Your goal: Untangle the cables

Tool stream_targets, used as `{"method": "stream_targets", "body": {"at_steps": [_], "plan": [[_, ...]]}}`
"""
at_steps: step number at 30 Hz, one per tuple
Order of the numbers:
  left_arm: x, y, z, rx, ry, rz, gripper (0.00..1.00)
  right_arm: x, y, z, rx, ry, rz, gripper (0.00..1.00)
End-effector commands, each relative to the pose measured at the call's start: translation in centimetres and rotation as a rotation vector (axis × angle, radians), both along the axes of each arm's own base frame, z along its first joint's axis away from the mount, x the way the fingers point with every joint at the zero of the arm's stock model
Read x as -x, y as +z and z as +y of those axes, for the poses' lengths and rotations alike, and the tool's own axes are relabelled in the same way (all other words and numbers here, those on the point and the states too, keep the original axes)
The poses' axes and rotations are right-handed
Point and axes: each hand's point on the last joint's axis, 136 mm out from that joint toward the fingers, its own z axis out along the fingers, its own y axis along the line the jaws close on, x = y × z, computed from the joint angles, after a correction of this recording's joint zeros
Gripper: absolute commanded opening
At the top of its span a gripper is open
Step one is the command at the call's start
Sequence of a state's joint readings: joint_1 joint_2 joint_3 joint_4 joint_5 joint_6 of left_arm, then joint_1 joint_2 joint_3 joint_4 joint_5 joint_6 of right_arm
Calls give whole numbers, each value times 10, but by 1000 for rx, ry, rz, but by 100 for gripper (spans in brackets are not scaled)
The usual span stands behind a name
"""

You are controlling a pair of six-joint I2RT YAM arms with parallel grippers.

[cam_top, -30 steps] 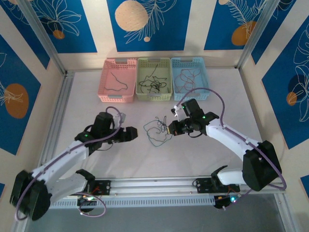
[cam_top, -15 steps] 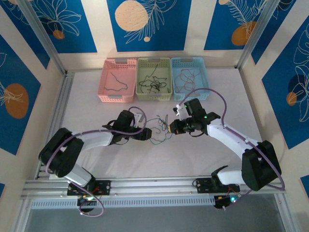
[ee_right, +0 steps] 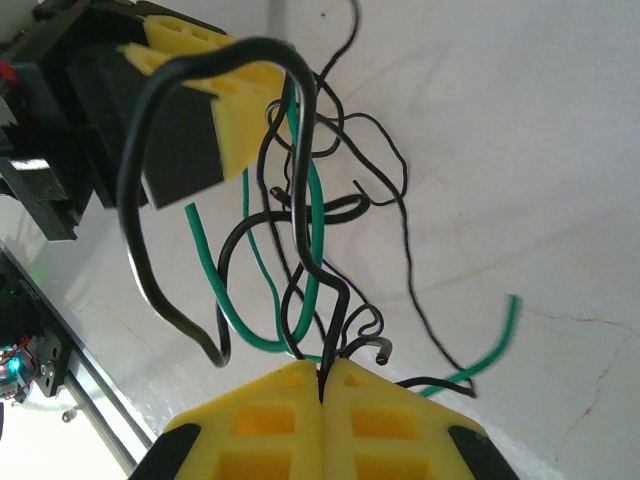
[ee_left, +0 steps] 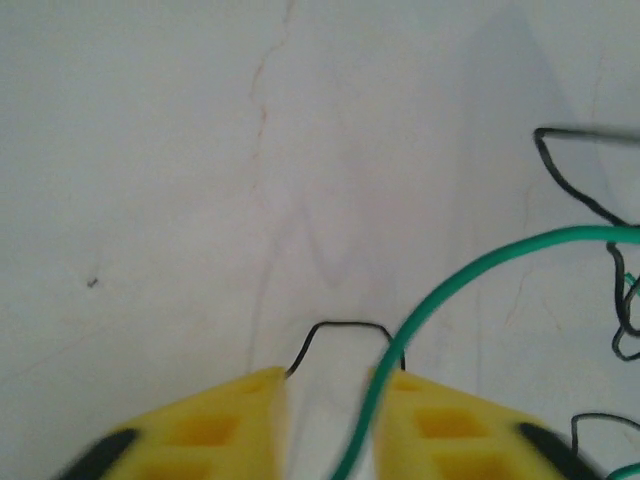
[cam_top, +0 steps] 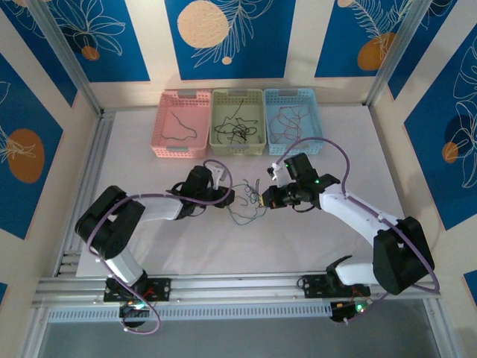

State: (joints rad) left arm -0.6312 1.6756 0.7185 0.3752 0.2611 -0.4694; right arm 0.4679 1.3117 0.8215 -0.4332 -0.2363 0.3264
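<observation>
the right end effector (cam_top: 262,198) is closed, its yellow fingers (ee_right: 400,425) pressed flat together on a black cable (ee_right: 300,110). from the pinch that cable rises, arches over and drops in a wide loop on the other side. the left end effector (cam_top: 228,198) faces it from close by, near the middle of the surface (cam_top: 141,168). the tangle (cam_top: 244,212) lies between the two and spills a little toward the near edge.

the left end effector is slightly open, with a narrow gap between its fingers (ee_left: 230,420). a green cable (ee_left: 480,262) runs through that gap and sweeps off in a curve to the right. a thin black cable (ee_left: 340,327) humps across just ahead of the two fingertips. whether either finger touches these strands i cannot tell, and neither strand is squeezed.

in the right wrist view the green cable crosses under several black strands, and one green end lies loose on the surface.

three baskets stand side by side along the far edge: pink (cam_top: 181,151), green (cam_top: 238,150) and blue (cam_top: 317,119), each with loose cables inside.
</observation>
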Motion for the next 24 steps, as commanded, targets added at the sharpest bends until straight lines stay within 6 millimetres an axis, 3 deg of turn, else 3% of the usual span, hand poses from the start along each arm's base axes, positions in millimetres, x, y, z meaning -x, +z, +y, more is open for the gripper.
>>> {"method": "stream_targets", "body": {"at_steps": [1, 2, 8, 18, 21, 24], "plan": [[-8, 9, 3, 20, 16, -43, 7, 4, 5, -1, -22, -2, -1, 0], [-8, 10, 6, 15, 23, -39, 1, 4, 5, -2, -22, -6, -4, 0], [7, 28, 46, -83, 116, -36, 0, -2, 0, -15, -2, -67, -13, 0], [52, 135, 169, -264, 391, -107, 0, -30, -22, -81, -4, -380, 9, 0], [66, 163, 194, -290, 436, -148, 0, -32, -29, -94, -40, -436, 25, 0], [75, 180, 206, -317, 450, -178, 0, -32, -36, -100, -38, -459, 33, 0]]}}
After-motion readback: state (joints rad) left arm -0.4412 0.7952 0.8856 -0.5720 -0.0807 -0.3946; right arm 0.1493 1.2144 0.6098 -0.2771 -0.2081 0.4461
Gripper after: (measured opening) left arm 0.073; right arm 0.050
